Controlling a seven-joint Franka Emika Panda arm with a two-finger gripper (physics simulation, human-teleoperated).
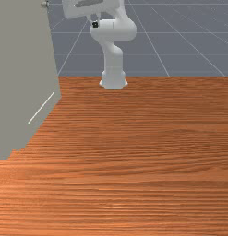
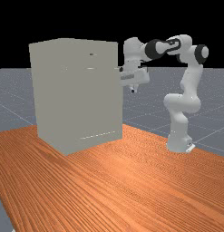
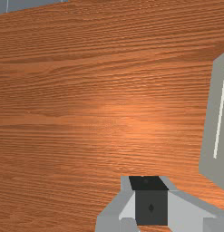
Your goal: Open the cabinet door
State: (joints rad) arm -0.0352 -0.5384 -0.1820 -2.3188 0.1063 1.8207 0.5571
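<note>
Jaws: can't tell whether they stand apart or together, the wrist view's angle on the black-tipped grey gripper [image 3: 151,199] doesn't settle it; I see nothing held. It points down, high over the orange-brown wood table [image 2: 127,174], just to the far view's right of the tall plain grey box cabinet [image 2: 77,95]. In the front view the cabinet is at left, nearer than the foot of the white and grey arm [image 2: 181,106]. Small round metallic knob [image 1: 45,4] sits high on the cabinet's edge, probably the door's pull, so the hand's height makes sense as a setup to reach it. Tips aimed down likely suit hooking or pinching it, then pulling the door out toward the arm's side. My read: approach stage, door not visibly swung out. Risk: hand clips the cabinet edge or slips off so small a pull. Hard to make out: door outline and hinge side, though the arm-facing side is in sight in the far view. Front view's top edge cuts off cabinet and hand. Whether the hand touches the cabinet, can't tell. Pale thin strip [image 1: 41,108] low on the cabinet, purpose unclear.
</note>
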